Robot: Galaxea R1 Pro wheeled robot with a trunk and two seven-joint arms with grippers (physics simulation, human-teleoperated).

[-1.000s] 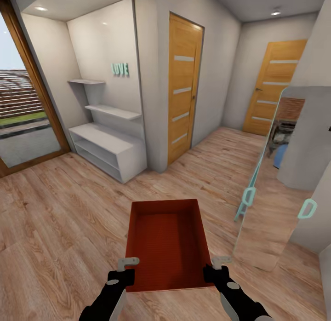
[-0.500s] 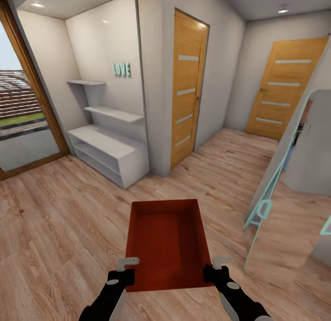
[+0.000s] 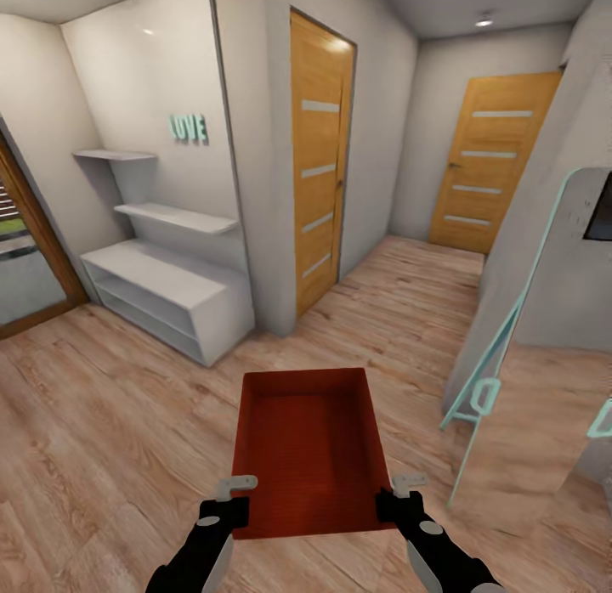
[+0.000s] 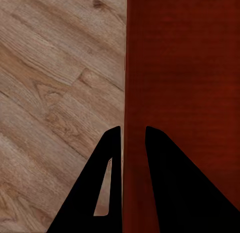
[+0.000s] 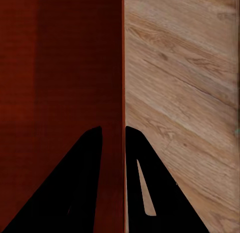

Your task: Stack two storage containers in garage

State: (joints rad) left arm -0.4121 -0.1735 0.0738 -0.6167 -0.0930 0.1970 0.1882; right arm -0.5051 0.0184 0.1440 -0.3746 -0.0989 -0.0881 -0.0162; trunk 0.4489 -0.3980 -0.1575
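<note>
At the far left edge of the head view a wood-framed glass door (image 3: pixel 25 262) shows, and just right of it, in the upper left, a white shelf unit (image 3: pixel 166 291) stands under mint letters spelling LOVE (image 3: pixel 189 127) on the wall. Low in the frame, left of centre, the left gripper (image 3: pixel 228 501) is clenched on the near left wall of the storage container (image 3: pixel 306 444); the left wrist view shows that red wall (image 4: pixel 132 93) pinched between the two dark fingers (image 4: pixel 107 158), with wood-plank flooring (image 4: pixel 55 78) below. The container sits at the bottom centre, carried level above the planks: a rust-red, open-top rectangular bin with shallow, slightly flared walls and a plain flat bottom, and nothing inside it. At its near right corner the right gripper (image 3: pixel 399 498) is likewise clenched on the opposite wall, as the right wrist view confirms with the thin red edge (image 5: pixel 122 68) caught between its fingers (image 5: pixel 92 158). This looks like the carrying leg, one bin being taken out of the living area toward the garage. Ahead stand a wooden door (image 3: pixel 316 164) at upper centre and a second wooden door (image 3: pixel 486 164) at the hallway's end, upper right, with a mint-framed standing mirror (image 3: pixel 544 338) at the right edge. The next move calls for steering the base down the hall clear of that mirror while both grips stay firm and the bin level.
</note>
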